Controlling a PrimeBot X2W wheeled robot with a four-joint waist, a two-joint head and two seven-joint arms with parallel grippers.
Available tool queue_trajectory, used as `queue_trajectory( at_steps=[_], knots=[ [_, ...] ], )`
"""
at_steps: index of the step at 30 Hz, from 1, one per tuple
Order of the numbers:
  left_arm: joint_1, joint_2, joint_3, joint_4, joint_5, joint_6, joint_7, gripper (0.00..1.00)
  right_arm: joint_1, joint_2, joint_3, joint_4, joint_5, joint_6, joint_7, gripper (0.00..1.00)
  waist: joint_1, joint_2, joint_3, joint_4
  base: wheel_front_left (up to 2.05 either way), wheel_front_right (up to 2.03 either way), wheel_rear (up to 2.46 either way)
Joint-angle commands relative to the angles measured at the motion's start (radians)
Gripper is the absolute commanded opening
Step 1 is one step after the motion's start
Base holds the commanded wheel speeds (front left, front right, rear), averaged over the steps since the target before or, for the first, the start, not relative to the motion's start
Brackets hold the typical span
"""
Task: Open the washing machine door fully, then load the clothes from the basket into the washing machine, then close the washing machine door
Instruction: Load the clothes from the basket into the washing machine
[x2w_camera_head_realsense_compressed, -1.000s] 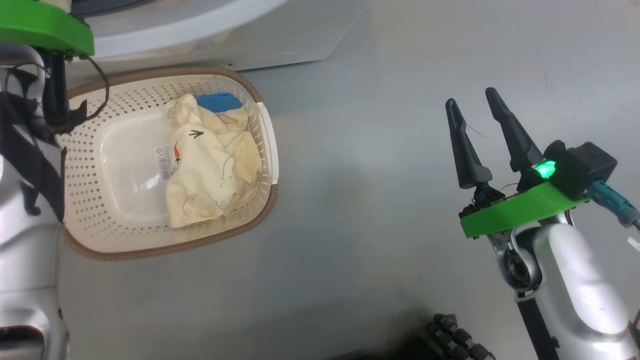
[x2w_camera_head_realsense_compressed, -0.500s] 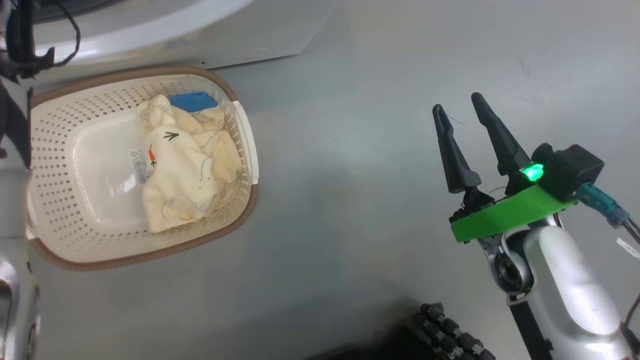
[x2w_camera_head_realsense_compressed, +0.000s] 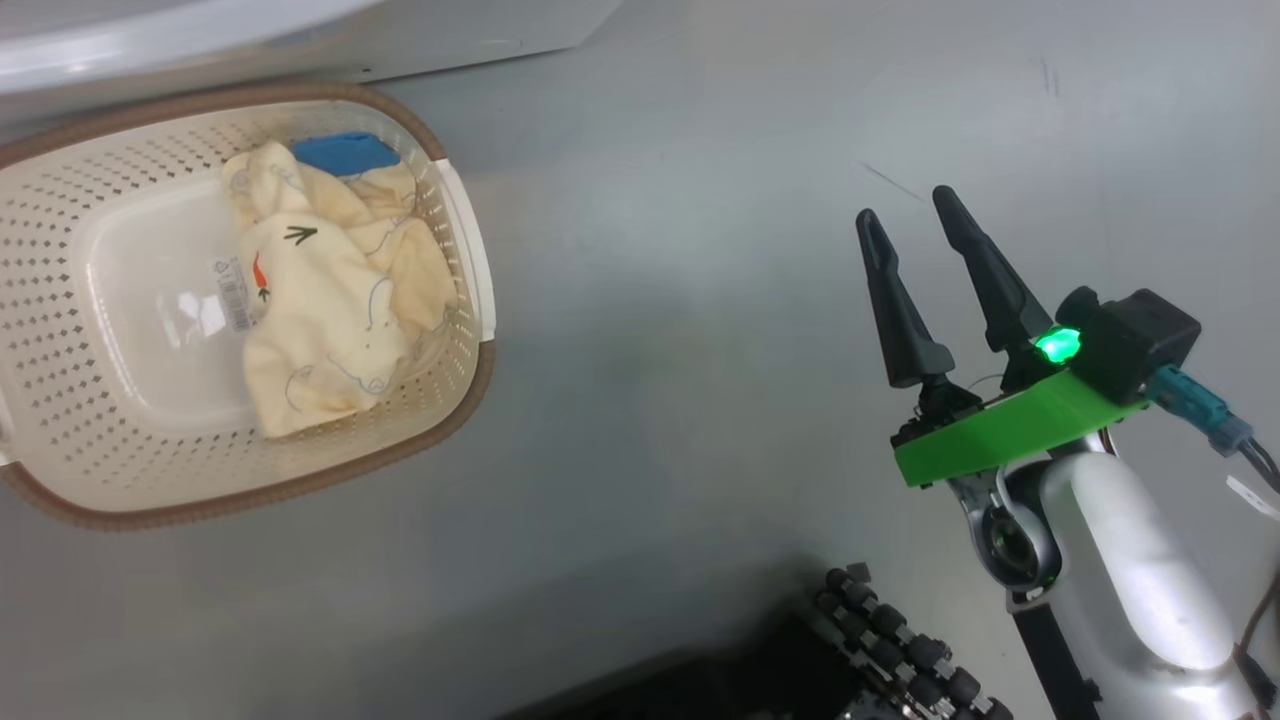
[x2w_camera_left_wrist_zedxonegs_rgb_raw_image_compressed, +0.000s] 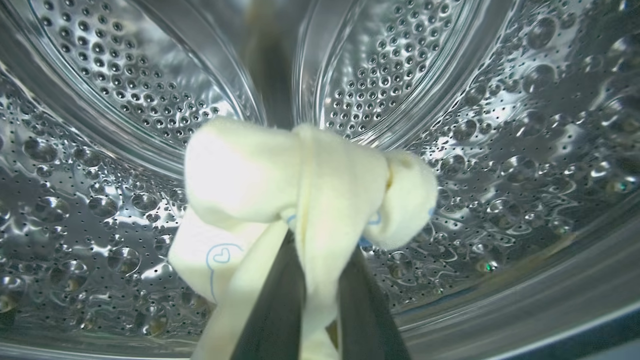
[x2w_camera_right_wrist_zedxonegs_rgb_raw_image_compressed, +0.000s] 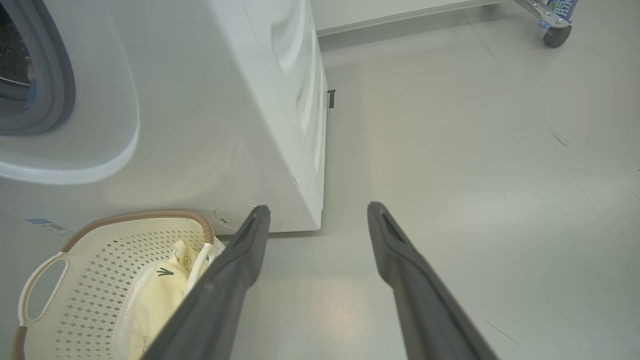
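The left gripper (x2w_camera_left_wrist_zedxonegs_rgb_raw_image_compressed: 320, 270) is inside the steel drum (x2w_camera_left_wrist_zedxonegs_rgb_raw_image_compressed: 500, 125) of the washing machine (x2w_camera_right_wrist_zedxonegs_rgb_raw_image_compressed: 225, 100), its 2 dark fingers clamped on a cream garment (x2w_camera_left_wrist_zedxonegs_rgb_raw_image_compressed: 300, 180); the cloth bunches over and around the fingertips, hiding them, and 1 strip runs down between the fingers; small blue line drawings, a heart among them, show on the fold to the left of the fingers; the perforated drum wall curves all around the gripper, beyond and to both sides of it.

The right gripper (x2w_camera_head_realsense_compressed: 905, 205) hangs over the bare grey floor (x2w_camera_head_realsense_compressed: 700, 300) with its jaws spread wide and nothing between them; it touches nothing. In the right wrist view this gripper (x2w_camera_right_wrist_zedxonegs_rgb_raw_image_compressed: 319, 208) points past the machine's front corner; the basket (x2w_camera_right_wrist_zedxonegs_rgb_raw_image_compressed: 125, 217) sits to the left of its left finger, close against the machine's front, and well apart from the fingertips.

In the head view the basket (x2w_camera_head_realsense_compressed: 470, 390) lies far to the left of the right gripper; the clothes (x2w_camera_head_realsense_compressed: 330, 310) are heaped against the basket end nearer that gripper, 1 blue piece (x2w_camera_head_realsense_compressed: 345, 153) tucked at the heap's far edge; a label sticker (x2w_camera_head_realsense_compressed: 232, 295) shows on the basket floor just beside the heap.
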Motion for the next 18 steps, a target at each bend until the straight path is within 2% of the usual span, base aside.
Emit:
queue_trajectory(
  at_steps=[1, 7, 14, 18],
  knots=[
    [-0.044, 0.054, 0.011, -0.019, 0.008, -0.002, -0.004, 0.00, 0.027, 0.002, 0.016, -0.029, 0.007, 0.000, -0.010, 1.00, -0.0001, 0.0000, 0.019, 0.002, 0.00, 0.00, 0.00],
    [-0.110, 0.071, -0.015, 0.016, 0.028, -0.001, -0.032, 0.00, 0.024, 0.003, 0.029, -0.034, 0.009, 0.000, -0.010, 1.00, -0.0001, 0.0000, 0.052, 0.003, 0.00, 0.00, 0.00],
    [-0.190, 0.091, -0.056, 0.021, 0.082, 0.007, -0.204, 0.00, 0.019, 0.003, 0.040, -0.035, 0.019, 0.000, -0.010, 1.00, -0.0001, 0.0000, 0.066, -0.002, 0.00, 0.00, 0.00],
    [-0.217, 0.089, -0.056, 0.079, 0.075, 0.011, -0.224, 0.00, 0.018, 0.003, 0.044, -0.034, 0.024, 0.000, -0.010, 1.00, -0.0001, 0.0000, 0.070, -0.009, 0.00, 0.00, 0.00]
  ],
)
